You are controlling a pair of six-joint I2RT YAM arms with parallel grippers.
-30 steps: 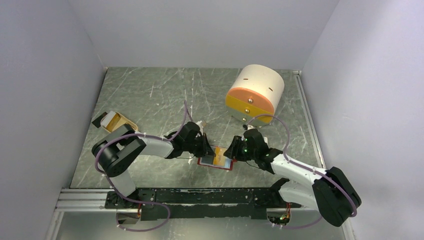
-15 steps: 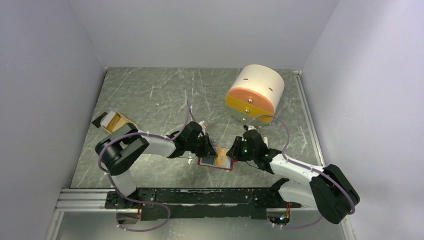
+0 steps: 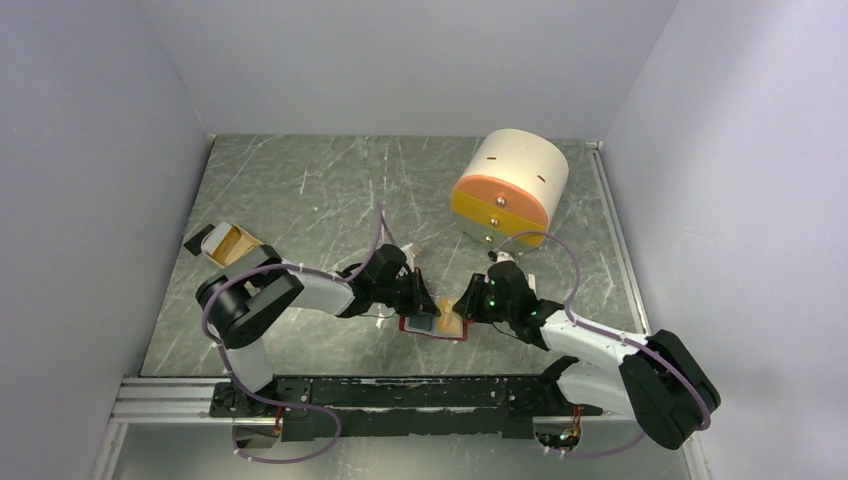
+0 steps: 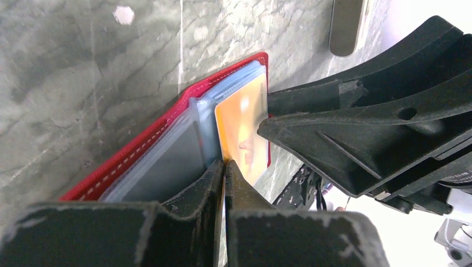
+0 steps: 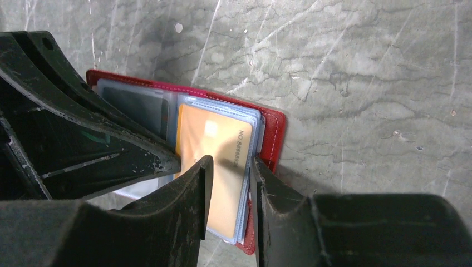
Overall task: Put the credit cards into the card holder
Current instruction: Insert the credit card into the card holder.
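From above, my left gripper point(image 3: 425, 306) and my right gripper point(image 3: 462, 311) meet low over the card holder point(image 3: 418, 326). It lies open and flat on the marble table point(image 3: 300, 190), near the front edge between my two arms. An orange card point(image 3: 447, 319) shows on its right half. The cream-and-orange cylinder point(image 3: 510, 185) stands well behind my right arm. A beige tray point(image 3: 228, 243) sits far off to the left.

From my left wrist, my fingers are pressed together with no gap between them. Their tips sit at the fold of the card holder point(image 4: 139, 146), touching the near edge of the orange card point(image 4: 242, 119). I cannot tell whether anything thin is pinched between them. A dark card point(image 4: 167, 167) lies under the clear pocket on the other half. The tip of one right finger point(image 4: 278, 125) touches the orange card's far edge.

From my right wrist, my jaws stand a narrow gap apart, directly over the orange card point(image 5: 217, 136). The card lies flat in the pale blue pocket of the right half, and I see it through the gap. I cannot tell whether my fingers touch it. The dark card point(image 5: 133, 104) sits in the left half, partly hidden by my left gripper.
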